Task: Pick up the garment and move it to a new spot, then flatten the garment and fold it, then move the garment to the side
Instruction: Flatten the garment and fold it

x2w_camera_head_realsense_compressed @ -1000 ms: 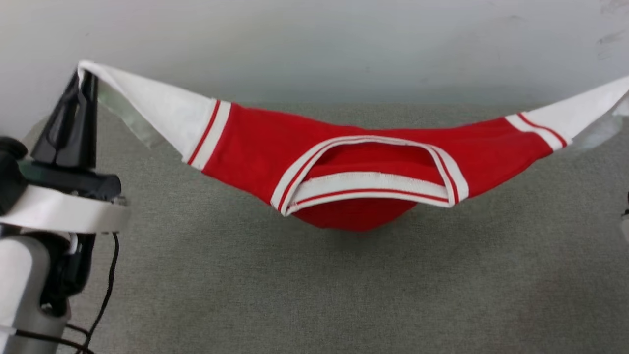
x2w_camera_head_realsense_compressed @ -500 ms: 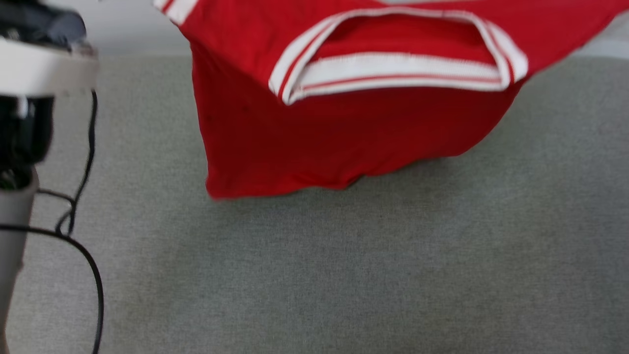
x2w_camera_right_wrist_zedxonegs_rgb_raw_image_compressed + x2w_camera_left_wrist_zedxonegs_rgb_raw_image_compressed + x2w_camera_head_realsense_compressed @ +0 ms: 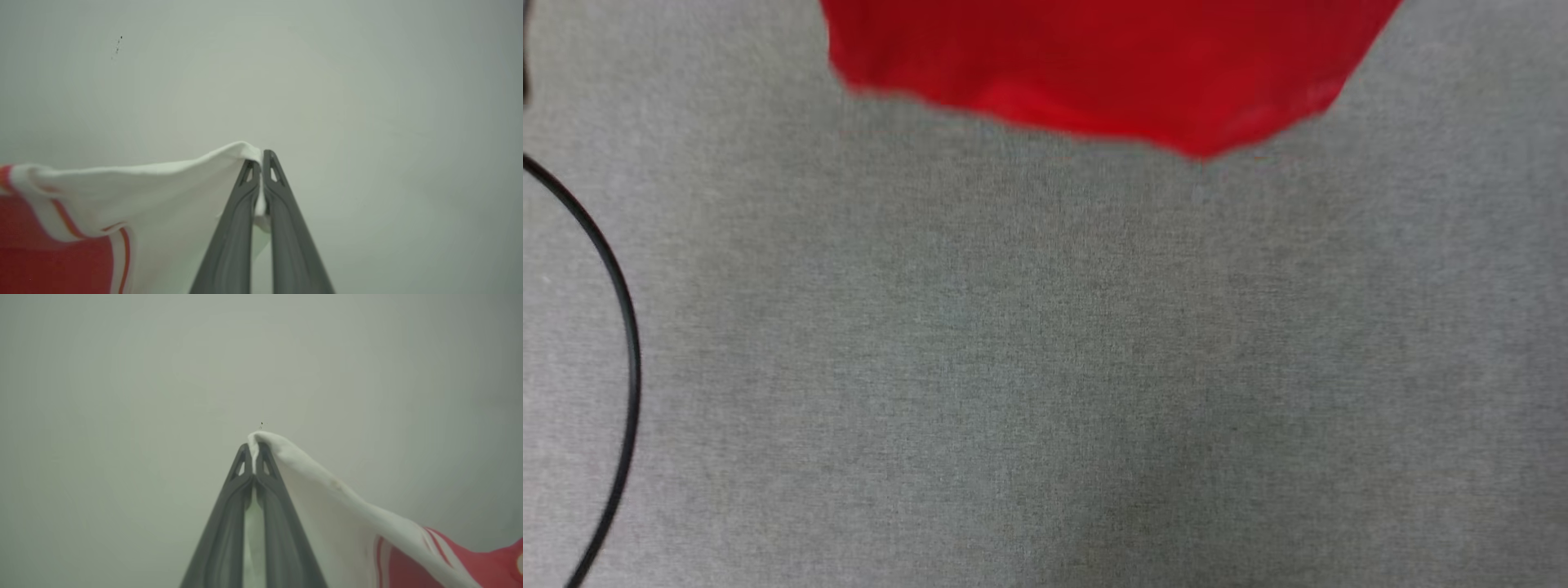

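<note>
Grey woven cloth point(image 3: 1045, 367) covers the work surface below us, and a pale plain wall point(image 3: 122, 375) stands beyond our fingers. We hold the shirt point(image 3: 1094, 65) in the air above this surface. Its red lower edge hangs at the top of the head view, and whether it touches the cloth we cannot tell. Our left gripper point(image 3: 253, 451) is closed tight on the tip of one white sleeve point(image 3: 310, 486), and our right gripper point(image 3: 259, 163) is closed tight on the other white sleeve point(image 3: 171, 183). We think the two sleeves are held apart so that the body hangs straight and opens out, ready to be laid flat in a new place. A black cable point(image 3: 629, 327) curves at the left side.
</note>
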{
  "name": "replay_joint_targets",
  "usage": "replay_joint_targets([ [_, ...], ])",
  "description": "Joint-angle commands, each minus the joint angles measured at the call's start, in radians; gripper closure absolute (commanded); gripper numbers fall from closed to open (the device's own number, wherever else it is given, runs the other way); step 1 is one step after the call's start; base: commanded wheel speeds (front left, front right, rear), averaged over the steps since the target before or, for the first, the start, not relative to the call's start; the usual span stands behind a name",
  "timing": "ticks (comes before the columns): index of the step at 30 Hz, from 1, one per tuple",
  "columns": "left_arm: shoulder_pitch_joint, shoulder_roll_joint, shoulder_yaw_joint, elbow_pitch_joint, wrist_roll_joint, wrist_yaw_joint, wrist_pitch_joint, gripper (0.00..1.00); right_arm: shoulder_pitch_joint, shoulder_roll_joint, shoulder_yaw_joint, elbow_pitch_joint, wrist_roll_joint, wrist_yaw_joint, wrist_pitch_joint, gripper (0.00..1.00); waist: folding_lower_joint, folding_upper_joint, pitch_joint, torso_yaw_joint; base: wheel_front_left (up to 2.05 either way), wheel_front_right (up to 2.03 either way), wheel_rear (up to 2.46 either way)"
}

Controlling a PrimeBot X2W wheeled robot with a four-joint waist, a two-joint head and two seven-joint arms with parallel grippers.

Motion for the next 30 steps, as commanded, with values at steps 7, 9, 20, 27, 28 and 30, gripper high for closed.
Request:
replay_joint_targets([
  [7, -0.238, -0.025, -0.022, 0.186, 0.024, -0.032, -0.031, 1.0, -0.263, 0.039, 0.048, 0.181, -0.064, -0.002, -0.052, 1.0, -0.0003, 0.0, 0.119, 0.003, 0.0, 0.0, 0.0],
  [9, -0.29, -0.026, -0.029, 0.231, 0.026, -0.038, -0.039, 1.0, -0.325, 0.05, 0.057, 0.228, -0.081, -0.002, -0.064, 1.0, -0.0003, 0.0, 0.137, 0.004, 0.0, 0.0, 0.0],
  [20, -0.354, -0.025, -0.049, 0.396, 0.006, -0.061, -0.108, 1.0, -0.445, 0.111, 0.097, 0.424, -0.13, -0.002, -0.154, 1.0, -0.0003, 0.0, 0.194, 0.008, 0.0, 0.0, 0.0],
  [27, -0.205, -0.001, -0.032, 0.393, -0.025, -0.065, -0.131, 1.0, -0.313, 0.136, 0.124, 0.482, -0.103, -0.002, -0.233, 1.0, -0.0003, 0.0, 0.182, -0.002, 0.0, 0.0, 0.0],
  [28, -0.173, -0.002, -0.026, 0.383, -0.03, -0.064, -0.131, 1.0, -0.286, 0.133, 0.133, 0.487, -0.099, -0.002, -0.242, 1.0, -0.0003, 0.0, 0.175, 0.0, 0.0, 0.0, 0.0],
  [30, -0.106, 0.002, -0.002, 0.345, -0.032, -0.065, -0.132, 1.0, -0.225, 0.13, 0.148, 0.488, -0.078, -0.002, -0.261, 1.0, -0.0003, 0.0, 0.162, 0.0, 0.0, 0.0, 0.0],
])
